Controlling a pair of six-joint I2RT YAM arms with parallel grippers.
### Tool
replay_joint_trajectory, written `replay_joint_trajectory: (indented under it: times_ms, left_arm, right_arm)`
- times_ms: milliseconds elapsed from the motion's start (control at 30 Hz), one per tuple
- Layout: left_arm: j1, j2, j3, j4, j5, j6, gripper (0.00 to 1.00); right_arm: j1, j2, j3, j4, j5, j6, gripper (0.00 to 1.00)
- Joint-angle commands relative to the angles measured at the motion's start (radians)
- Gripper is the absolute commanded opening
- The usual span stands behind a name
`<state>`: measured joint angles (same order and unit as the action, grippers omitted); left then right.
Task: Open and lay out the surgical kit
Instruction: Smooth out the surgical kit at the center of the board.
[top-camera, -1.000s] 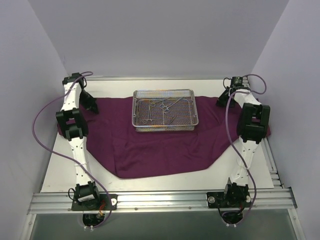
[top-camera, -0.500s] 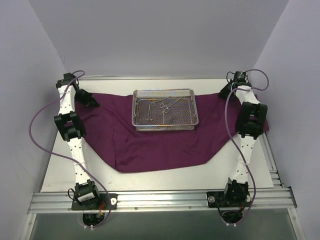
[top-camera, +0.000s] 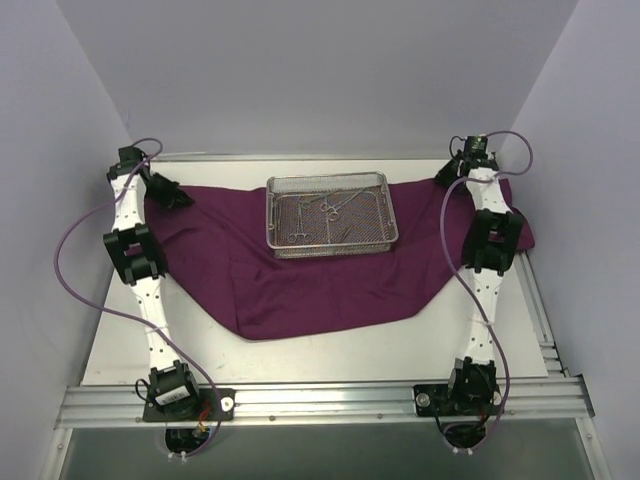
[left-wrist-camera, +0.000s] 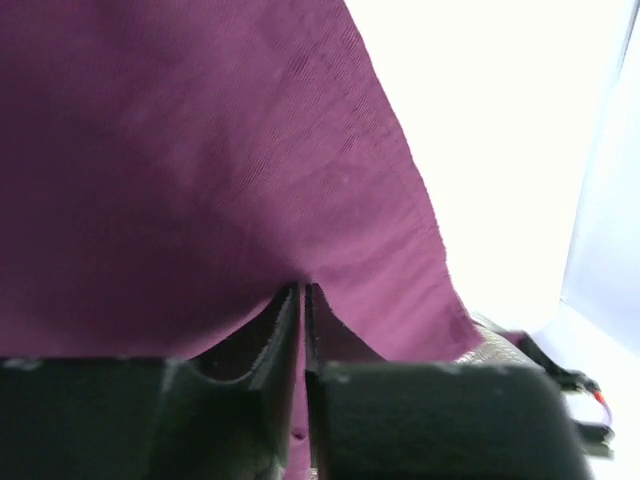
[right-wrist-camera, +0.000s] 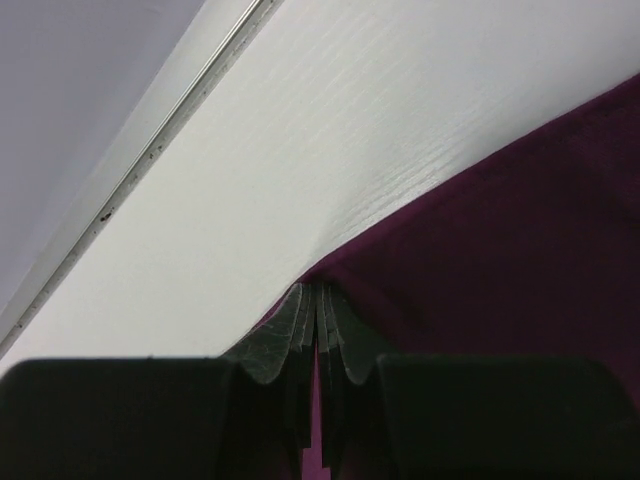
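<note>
The dark purple cloth wrap (top-camera: 300, 280) lies spread across the table under the silver wire-mesh tray (top-camera: 328, 214), which holds several ring-handled forceps (top-camera: 318, 208). My left gripper (top-camera: 178, 197) is shut on the wrap's far left corner; the cloth (left-wrist-camera: 200, 170) is pinched between its fingers (left-wrist-camera: 302, 300). My right gripper (top-camera: 444, 176) is shut on the wrap's far right corner (right-wrist-camera: 500, 230), its fingertips (right-wrist-camera: 317, 300) clamped on the cloth edge. Both arms reach far back and outward, and the cloth looks stretched between them.
White side walls stand close to both arms. A metal rail (top-camera: 320, 400) runs along the near table edge. The back table edge (right-wrist-camera: 170, 130) shows in the right wrist view. Bare white tabletop (top-camera: 330, 350) lies in front of the wrap.
Both grippers moved back with the wrap's corners. The cloth's near edge has drawn farther from the front, and the tray shifted slightly with it.
</note>
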<state>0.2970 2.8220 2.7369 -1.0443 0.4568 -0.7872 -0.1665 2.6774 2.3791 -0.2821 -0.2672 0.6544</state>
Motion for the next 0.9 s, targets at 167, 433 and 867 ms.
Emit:
replay_joint_trajectory:
  times_ms: [167,433,867]
  left_arm:
    - [-0.038,-0.327,-0.106,-0.031,-0.176,0.132,0.23]
    - [-0.2,-0.4,-0.262,-0.085,-0.217,0.155,0.18]
    - [-0.401,-0.337,-0.416,-0.1,-0.239,0.098,0.02]
  right_arm:
    - [0.013,-0.244,-0.164,-0.123,0.037,-0.055,0.02]
    - [0.05,-0.474,-0.455,-0.134,0.002,-0.111,0.13]
    - [0.108,-0.539,-0.713,-0.066,-0.064,-0.139,0.0]
